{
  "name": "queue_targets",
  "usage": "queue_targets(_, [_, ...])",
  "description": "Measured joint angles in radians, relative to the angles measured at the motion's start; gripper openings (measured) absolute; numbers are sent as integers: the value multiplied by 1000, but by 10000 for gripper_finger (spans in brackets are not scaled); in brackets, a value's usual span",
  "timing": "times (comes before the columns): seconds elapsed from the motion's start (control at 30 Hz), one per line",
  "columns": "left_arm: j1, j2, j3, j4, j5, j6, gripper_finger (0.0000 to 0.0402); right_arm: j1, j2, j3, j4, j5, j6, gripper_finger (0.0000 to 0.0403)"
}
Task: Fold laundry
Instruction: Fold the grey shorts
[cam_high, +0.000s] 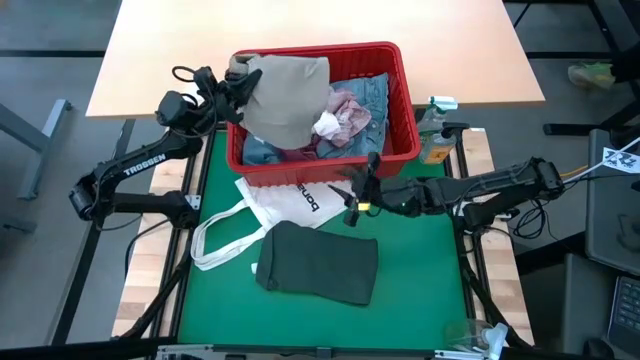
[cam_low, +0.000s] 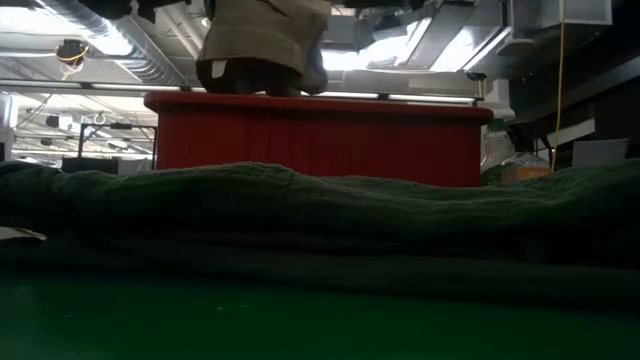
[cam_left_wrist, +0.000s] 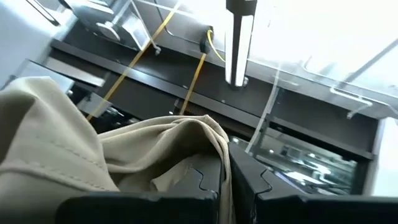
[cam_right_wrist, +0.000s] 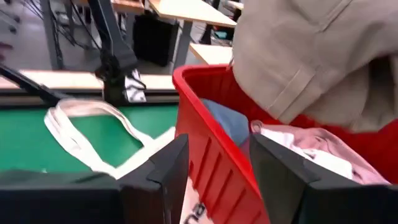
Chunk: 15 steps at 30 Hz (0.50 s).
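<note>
Looking down from the high view, the left pincer (cam_high: 237, 82) is pinched on the beige trousers (cam_high: 288, 95), which hang from it over the red basket (cam_high: 405, 100). Below the trousers, inside the basket, lie the light blue jeans (cam_high: 372, 92), the mottled pink top (cam_high: 348, 113) and a small white sock (cam_high: 326, 125). The right pincer (cam_high: 352, 193) hovers with its fingers spread just in front of the basket's near wall, above the white tote bag (cam_high: 285, 205); the folded dark green top (cam_high: 318, 262) lies on the green counter (cam_high: 420, 270) nearer than that pincer.

From the low view, the green top (cam_low: 320, 215) fills the foreground, the basket (cam_low: 320, 135) stands behind it, and the trousers (cam_low: 265, 40) hang above its rim.

The left wrist view shows its fingers (cam_left_wrist: 208, 180) pressed together on trouser cloth (cam_left_wrist: 124, 149).

The right wrist view shows two spread fingers (cam_right_wrist: 155, 171) facing the basket wall (cam_right_wrist: 208, 146), with the trousers (cam_right_wrist: 311, 56) hanging ahead, the pink top (cam_right_wrist: 323, 152) beneath them and the tote's handle (cam_right_wrist: 81, 134) alongside.
</note>
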Motion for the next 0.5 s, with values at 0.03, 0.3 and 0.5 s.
queue_targets(0.03, [-11, 0, 0, 0, 1, 0, 5, -17, 0, 0, 6, -29, 2, 170])
queue_targets(0.3, [-102, 0, 0, 0, 2, -1, 5, -156, 2, 0, -1, -203, 160, 170])
queue_targets(0.5, [-157, 0, 0, 0, 1, 0, 10, -229, 2, 0, 2, -367, 302, 170])
